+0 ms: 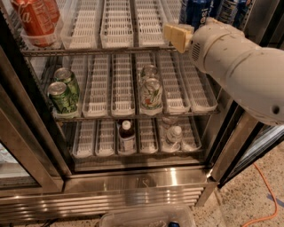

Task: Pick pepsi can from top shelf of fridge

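Note:
Dark blue pepsi cans [195, 10] stand at the right end of the top shelf [93, 50], and more of them [230, 9] stand further right at the frame's top edge. My gripper [178, 36], tan at its tip, sits at the end of the thick white arm [239, 66]. It is just over the top shelf's front rail, in front of and slightly left of the nearest pepsi can. The arm hides the lower part of those cans. The fridge [133, 177] stands open in front of me.
Red cola cans [35, 17] stand top left. Green cans [62, 94] and green-and-white cans [151, 91] are on the middle rack. Bottles [127, 135] stand on the lowest rack. The dark door frame [233, 148] is at right. An orange cable [262, 199] lies on the floor, and a clear bin [146, 217] is below.

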Tool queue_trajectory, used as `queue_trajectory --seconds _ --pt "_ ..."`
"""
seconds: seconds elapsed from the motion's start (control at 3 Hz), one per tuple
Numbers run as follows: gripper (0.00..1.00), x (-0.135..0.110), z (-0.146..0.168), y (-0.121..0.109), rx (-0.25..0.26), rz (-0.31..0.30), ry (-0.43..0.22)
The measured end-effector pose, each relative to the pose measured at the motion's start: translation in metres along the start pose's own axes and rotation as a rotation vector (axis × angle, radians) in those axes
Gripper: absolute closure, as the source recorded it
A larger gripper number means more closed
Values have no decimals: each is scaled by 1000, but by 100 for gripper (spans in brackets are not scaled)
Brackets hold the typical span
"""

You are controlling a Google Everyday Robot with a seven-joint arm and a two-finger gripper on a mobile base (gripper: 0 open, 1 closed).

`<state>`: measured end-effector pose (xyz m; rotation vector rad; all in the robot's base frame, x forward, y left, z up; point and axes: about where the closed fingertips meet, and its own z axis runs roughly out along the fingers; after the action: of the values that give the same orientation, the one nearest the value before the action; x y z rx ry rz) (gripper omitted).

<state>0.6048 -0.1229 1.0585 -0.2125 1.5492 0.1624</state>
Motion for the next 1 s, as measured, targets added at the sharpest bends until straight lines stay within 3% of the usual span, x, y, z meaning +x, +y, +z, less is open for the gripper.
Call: queue_trajectory --seconds 1.0 --pt "30 -4 29 -21 64 -5 -22"
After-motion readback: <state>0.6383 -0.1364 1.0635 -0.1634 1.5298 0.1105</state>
